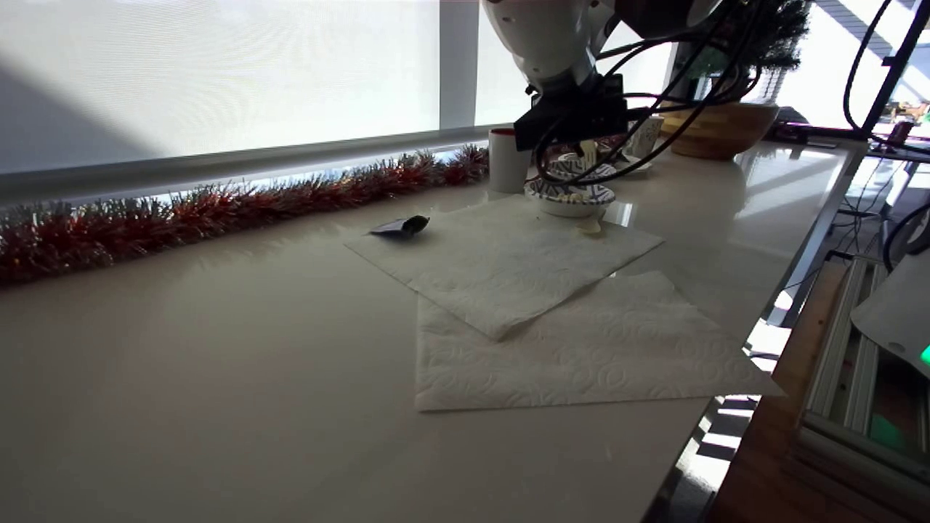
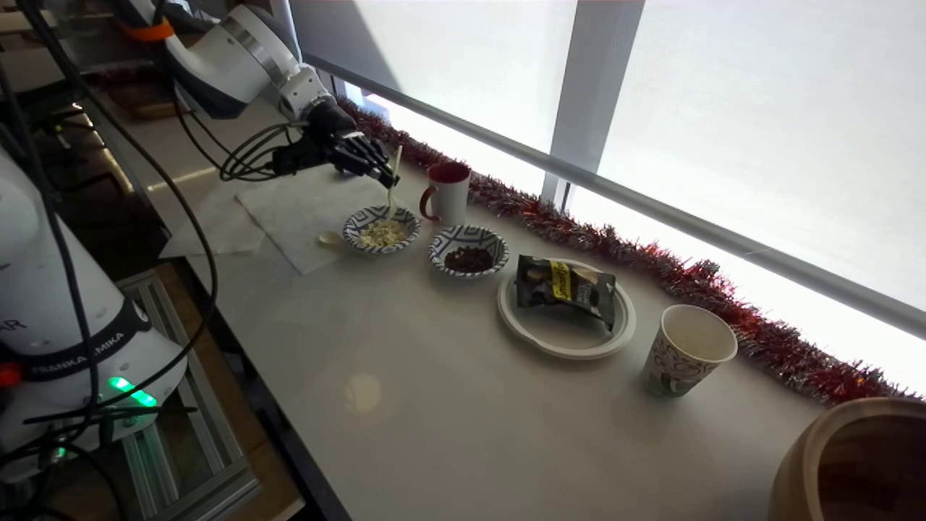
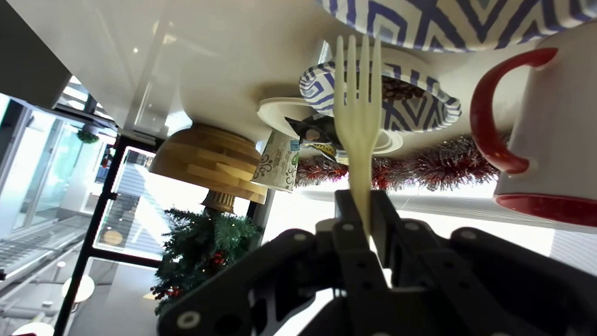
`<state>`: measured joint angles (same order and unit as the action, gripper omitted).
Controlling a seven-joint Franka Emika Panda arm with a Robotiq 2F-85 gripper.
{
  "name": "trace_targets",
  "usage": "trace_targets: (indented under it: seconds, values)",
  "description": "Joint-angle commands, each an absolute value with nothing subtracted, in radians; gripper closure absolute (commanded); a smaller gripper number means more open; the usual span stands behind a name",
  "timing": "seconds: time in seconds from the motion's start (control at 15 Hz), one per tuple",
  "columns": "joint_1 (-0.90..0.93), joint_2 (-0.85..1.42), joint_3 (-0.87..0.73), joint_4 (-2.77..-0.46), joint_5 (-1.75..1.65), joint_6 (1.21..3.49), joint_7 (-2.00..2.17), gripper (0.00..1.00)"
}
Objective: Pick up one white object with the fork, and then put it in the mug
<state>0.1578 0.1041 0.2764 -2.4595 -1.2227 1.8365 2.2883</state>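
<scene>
Lab or office, unclear which: a metal robot mount (image 1: 834, 349) flanks the table (image 1: 254, 407); tinsel (image 1: 211, 214) and shaded windows (image 1: 232, 80) line its opposite side.

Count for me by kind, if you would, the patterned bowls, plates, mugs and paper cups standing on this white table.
Patterned bowls: 2
Plate: 1
Mug: 1
Paper cup: 1
Total: 5
</scene>
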Motion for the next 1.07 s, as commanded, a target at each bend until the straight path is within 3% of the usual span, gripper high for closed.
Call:
trace_targets:
  seconds: [0.0,1.0]
  values:
    - [0.192,0.126,0.256,-2.442,-1.240,1.815,2.310,0.97]
    - [0.263,0.284,0.258,-2.372,-1.318,1.786,2.498,0.97]
